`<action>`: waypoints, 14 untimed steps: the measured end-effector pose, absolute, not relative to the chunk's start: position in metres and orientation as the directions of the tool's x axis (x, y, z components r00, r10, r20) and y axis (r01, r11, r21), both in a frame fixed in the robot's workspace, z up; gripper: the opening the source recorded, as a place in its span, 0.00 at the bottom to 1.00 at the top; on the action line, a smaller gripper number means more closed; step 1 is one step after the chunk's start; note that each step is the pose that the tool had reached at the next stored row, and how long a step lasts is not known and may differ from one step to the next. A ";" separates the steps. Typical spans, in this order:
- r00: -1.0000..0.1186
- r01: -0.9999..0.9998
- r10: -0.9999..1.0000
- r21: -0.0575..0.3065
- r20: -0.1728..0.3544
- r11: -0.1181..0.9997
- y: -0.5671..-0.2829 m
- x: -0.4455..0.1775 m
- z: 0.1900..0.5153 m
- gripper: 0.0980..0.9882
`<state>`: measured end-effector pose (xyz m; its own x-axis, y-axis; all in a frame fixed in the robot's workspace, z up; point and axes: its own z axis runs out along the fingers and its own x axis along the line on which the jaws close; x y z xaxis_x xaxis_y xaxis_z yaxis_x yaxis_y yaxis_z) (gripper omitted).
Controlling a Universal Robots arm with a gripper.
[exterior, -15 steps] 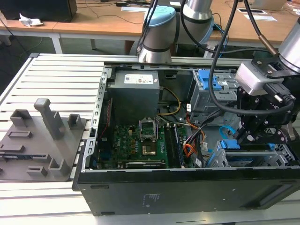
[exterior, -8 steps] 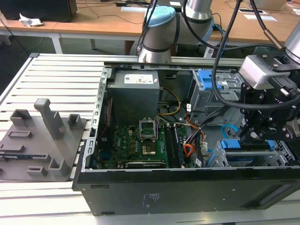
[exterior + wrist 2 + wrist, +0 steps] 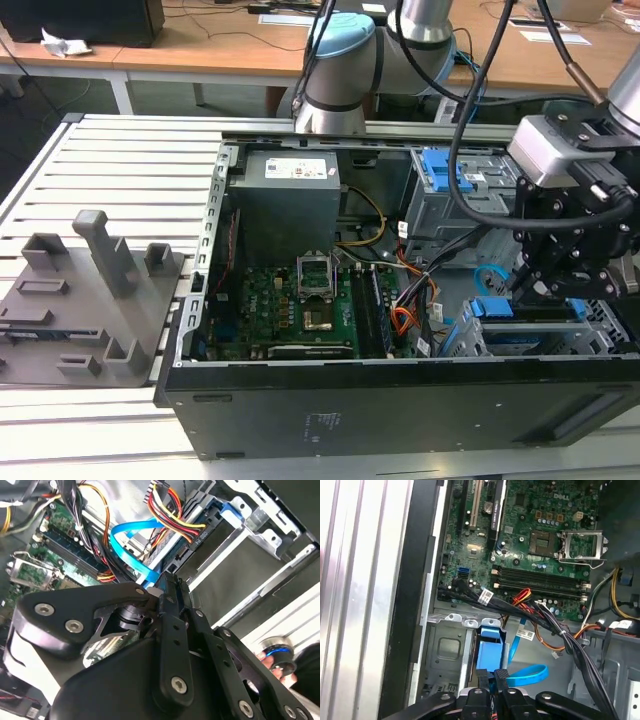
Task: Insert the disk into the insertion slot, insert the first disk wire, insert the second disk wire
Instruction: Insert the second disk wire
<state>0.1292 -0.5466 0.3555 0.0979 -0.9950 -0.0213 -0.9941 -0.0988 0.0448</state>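
The disk sits in the insertion slot (image 3: 603, 322) at the case's front corner, on the exterior view's right; its blue carrier (image 3: 527, 308) shows at the slot's mouth. My gripper (image 3: 553, 287) hangs right above that end. In the first wrist view my gripper (image 3: 491, 678) stands with its fingers drawn together at the carrier's blue tab (image 3: 489, 647). A flat blue wire (image 3: 529, 674) loops back to the fingertips, and they look shut on its plug. In the second wrist view a black plug with red, yellow and black wires (image 3: 193, 541) sits at the disk's end, beside the blue wire (image 3: 131, 555).
The open case holds a green motherboard (image 3: 300, 305), a grey power supply (image 3: 285, 205) and a taller grey cage with a blue latch (image 3: 445, 170). Bundled cables (image 3: 555, 630) cross close to the slot. A grey fixture plate (image 3: 85, 300) lies on the slatted table, on the exterior view's left.
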 end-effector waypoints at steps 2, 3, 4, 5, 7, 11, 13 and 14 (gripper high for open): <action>0.063 -0.997 -0.998 0.045 -0.021 -0.064 -0.547 0.129 0.355 0.07; 0.049 -0.998 -0.999 0.045 -0.021 -0.050 -0.547 0.129 0.356 0.07; 0.034 -0.998 -0.999 0.045 -0.021 -0.035 -0.547 0.129 0.355 0.07; 0.015 -0.999 -1.000 0.045 -0.021 -0.015 -0.547 0.129 0.355 0.07; -0.026 -0.999 -0.999 0.045 -0.021 0.025 -0.547 0.129 0.355 0.07; -0.134 -0.990 -0.991 0.045 -0.021 0.133 -0.547 0.129 0.355 0.07; -0.165 -0.985 -0.986 0.045 -0.021 0.164 -0.547 0.129 0.355 0.07; -0.180 -0.983 -0.983 0.045 -0.021 0.179 -0.547 0.129 0.355 0.07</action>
<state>0.1291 -0.5466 0.3549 -0.1802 -0.9834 -0.0212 -0.9828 0.1792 0.0448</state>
